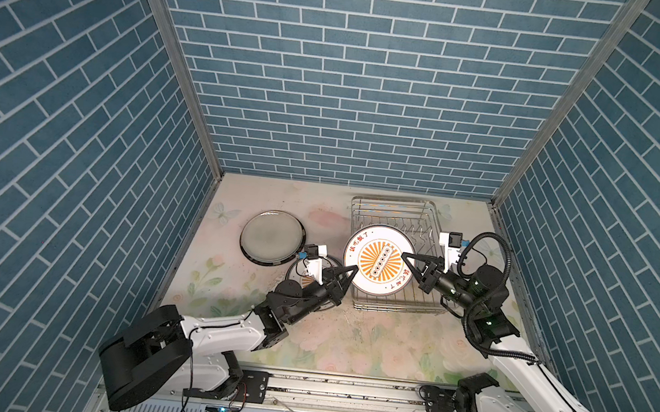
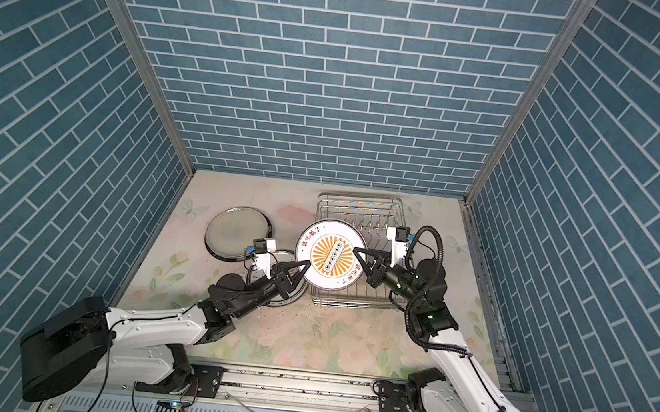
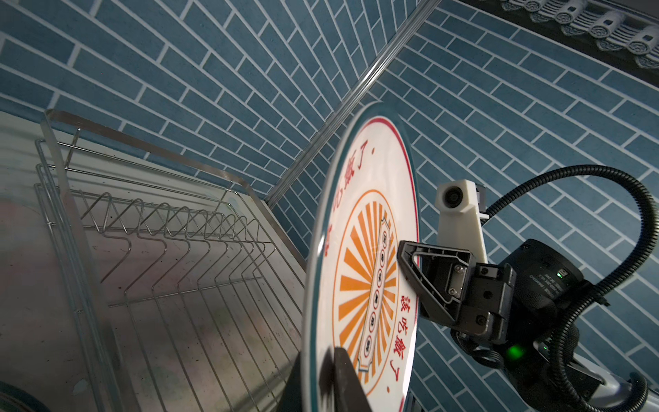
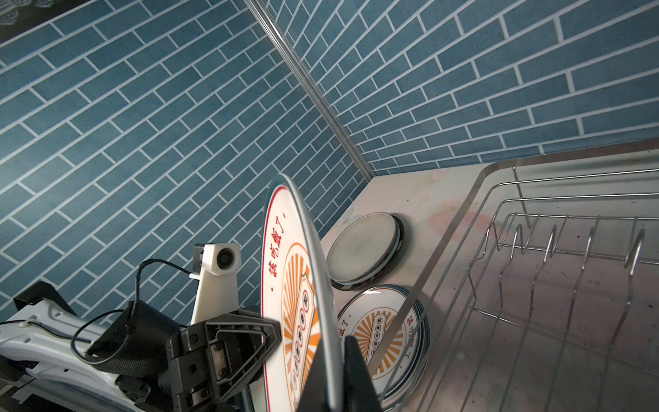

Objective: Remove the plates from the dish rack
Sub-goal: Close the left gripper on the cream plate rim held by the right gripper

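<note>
Tabletop point(image 1: 347, 342) floral, walls point(image 1: 355, 71) blue brick

Blue brick-patterned walls point(image 1: 357, 93) enclose a floral tabletop point(image 1: 347, 342).

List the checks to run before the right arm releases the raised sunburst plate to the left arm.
1. Left pincer closed on the sunburst plate rim: ok.
2. Right pincer closed on the opposite rim: ok.
3. Plate lifted clear of the dish rack prongs: ok.
4. Top of the stacked plates on the table bare to receive it: ok.
5. Grey plate apart from that stack: cannot tell, their rims look very close.
6. Left grip firm enough to carry alone: cannot tell.
</note>
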Robot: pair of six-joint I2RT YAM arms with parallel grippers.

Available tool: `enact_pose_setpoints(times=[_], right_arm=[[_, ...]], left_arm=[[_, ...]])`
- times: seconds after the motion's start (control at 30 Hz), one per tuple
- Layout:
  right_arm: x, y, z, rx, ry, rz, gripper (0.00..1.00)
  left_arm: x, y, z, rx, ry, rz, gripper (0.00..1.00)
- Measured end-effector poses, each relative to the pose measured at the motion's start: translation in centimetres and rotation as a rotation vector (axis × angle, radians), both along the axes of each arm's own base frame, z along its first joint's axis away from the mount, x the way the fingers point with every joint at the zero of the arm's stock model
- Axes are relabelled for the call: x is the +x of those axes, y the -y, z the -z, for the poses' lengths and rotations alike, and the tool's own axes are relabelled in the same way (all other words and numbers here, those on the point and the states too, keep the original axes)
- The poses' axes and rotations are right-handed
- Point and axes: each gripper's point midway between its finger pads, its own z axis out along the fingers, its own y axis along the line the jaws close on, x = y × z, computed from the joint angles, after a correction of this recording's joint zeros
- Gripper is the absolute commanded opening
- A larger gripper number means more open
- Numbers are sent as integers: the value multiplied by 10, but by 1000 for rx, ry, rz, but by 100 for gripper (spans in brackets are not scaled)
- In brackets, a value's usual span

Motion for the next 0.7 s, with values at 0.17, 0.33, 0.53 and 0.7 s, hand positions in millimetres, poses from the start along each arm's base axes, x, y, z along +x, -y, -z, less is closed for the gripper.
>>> enact_pose_setpoints(times=[0.17, 0.33, 0.53, 0.7], right_arm=[[0, -1, -1, 2, 10, -8, 0], [2, -2, 0, 4, 10, -12, 1], [3, -2, 1, 2, 6, -9, 27], [3, -3, 3, 4, -9, -11, 80]], left_arm=[[1, -1, -3, -33, -22, -1, 3], [2, -1, -3, -43, -32, -3, 0], [1, -1, -6, -51, -26, 2, 0], [1, 3, 7, -6, -44, 11, 0]])
